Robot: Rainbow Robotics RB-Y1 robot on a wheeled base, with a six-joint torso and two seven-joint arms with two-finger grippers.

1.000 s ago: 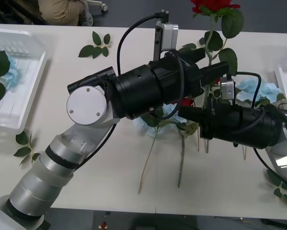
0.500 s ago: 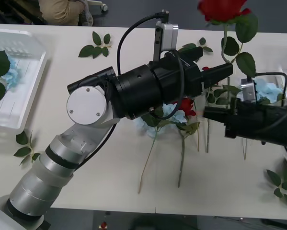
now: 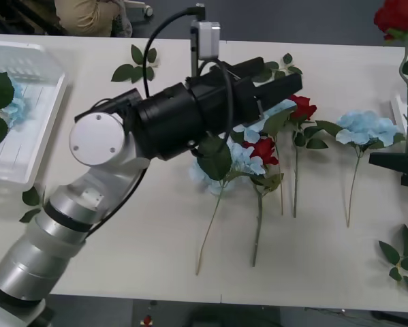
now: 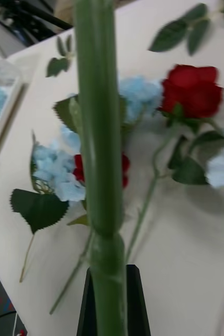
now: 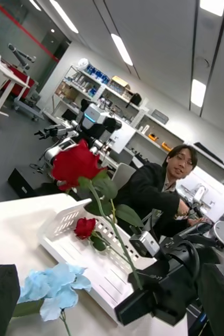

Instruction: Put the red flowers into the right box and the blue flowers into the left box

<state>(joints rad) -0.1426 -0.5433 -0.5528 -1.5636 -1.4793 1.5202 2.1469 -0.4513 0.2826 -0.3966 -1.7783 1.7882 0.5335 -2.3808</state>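
The right gripper, closed on the stem of an artificial deep-red rose, has carried it from the table middle to above the white slotted right box. The left gripper, fingers apart, is now hovering over the remaining flowers.

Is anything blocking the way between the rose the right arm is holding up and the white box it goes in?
Nothing visible. The right gripper holds the red rose by its stem beside the right box, whose open top holds one rose. The left gripper hovers mid-table.
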